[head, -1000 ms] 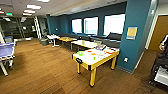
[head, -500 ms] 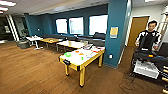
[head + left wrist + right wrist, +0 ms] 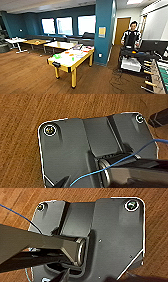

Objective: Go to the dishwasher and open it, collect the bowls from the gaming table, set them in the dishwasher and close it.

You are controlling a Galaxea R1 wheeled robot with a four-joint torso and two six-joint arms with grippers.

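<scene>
Wood-plank floor [image 3: 30, 75] across the whole room, teal walls, three bright windows [image 3: 65, 25] on the far wall. Gaming table [image 3: 71, 58] stands near centre, a little left of the teal pillar [image 3: 103, 30]: white tabletop, yellow edge and legs, long axis running from near-left to far-right. Bowls [image 3: 57, 56] lie scattered on that tabletop — a lime green one toward the near-left end, a second green one [image 3: 73, 59] just right of it, orange ones [image 3: 71, 54] further back; exact count hard to tell. Papers or flat items at the far end of the same tabletop, blurred. Wooden-topped tables [image 3: 37, 42] stand behind and to the left, along the window side, with a small white table [image 3: 15, 40] far left. Person [image 3: 131, 35] stands far right near an orange door [image 3: 121, 30], behind a dark cart with equipment [image 3: 132, 58]. Foosball table [image 3: 160, 75] at the near-right edge, green field and rod handles showing. Left wrist and right wrist views look down on the floor past the robot's dark plate; fingers of either arm not made out, so open or closed cannot be told.
</scene>
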